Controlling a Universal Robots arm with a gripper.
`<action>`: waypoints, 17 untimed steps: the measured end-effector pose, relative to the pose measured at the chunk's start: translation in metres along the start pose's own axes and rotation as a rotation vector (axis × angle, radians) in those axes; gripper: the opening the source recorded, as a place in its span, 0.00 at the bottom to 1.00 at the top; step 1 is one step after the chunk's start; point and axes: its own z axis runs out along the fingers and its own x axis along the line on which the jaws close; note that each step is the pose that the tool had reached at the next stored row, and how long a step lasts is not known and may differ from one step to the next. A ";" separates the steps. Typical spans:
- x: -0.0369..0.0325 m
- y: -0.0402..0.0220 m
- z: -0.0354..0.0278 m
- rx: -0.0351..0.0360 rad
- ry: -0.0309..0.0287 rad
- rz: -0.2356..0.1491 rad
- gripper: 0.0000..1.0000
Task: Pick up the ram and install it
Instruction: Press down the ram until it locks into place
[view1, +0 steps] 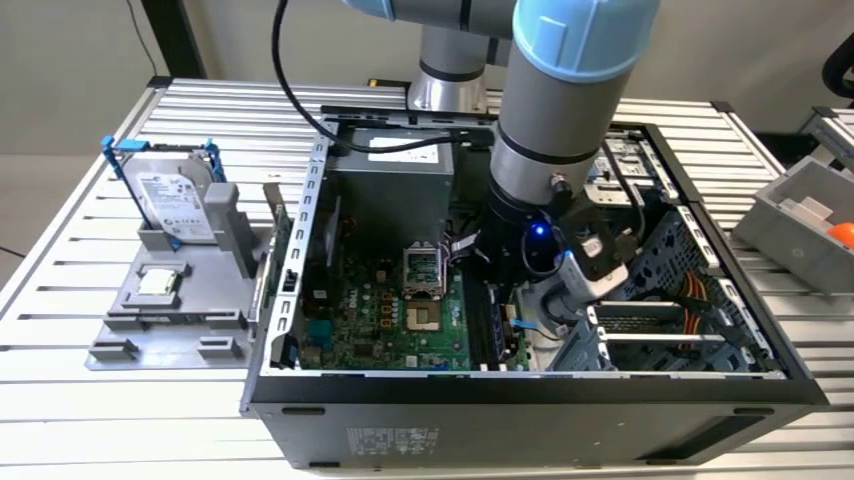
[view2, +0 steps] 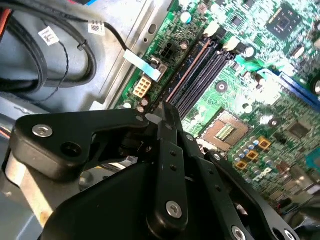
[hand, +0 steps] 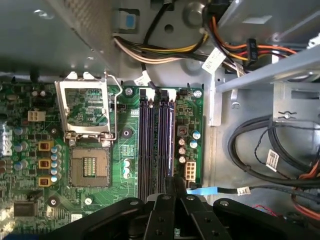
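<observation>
Exterior view: tool hidden inside case; finger state unclear, ram unseen.

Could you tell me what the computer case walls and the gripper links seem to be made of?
The grey computer case walls look like bare sheet metal: dull silvery, stamped holes, folded edges. The black gripper links in the second wrist view look like matte moulded plastic or coated metal, held by shiny screws; which one is unclear.
</observation>
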 end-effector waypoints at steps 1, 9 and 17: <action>0.0000 0.0001 0.0001 -0.0008 0.0003 -0.017 0.00; 0.0000 0.0003 0.0003 -0.0087 0.0025 -0.162 0.00; 0.0000 0.0007 0.0002 -0.0143 0.0045 -0.270 0.00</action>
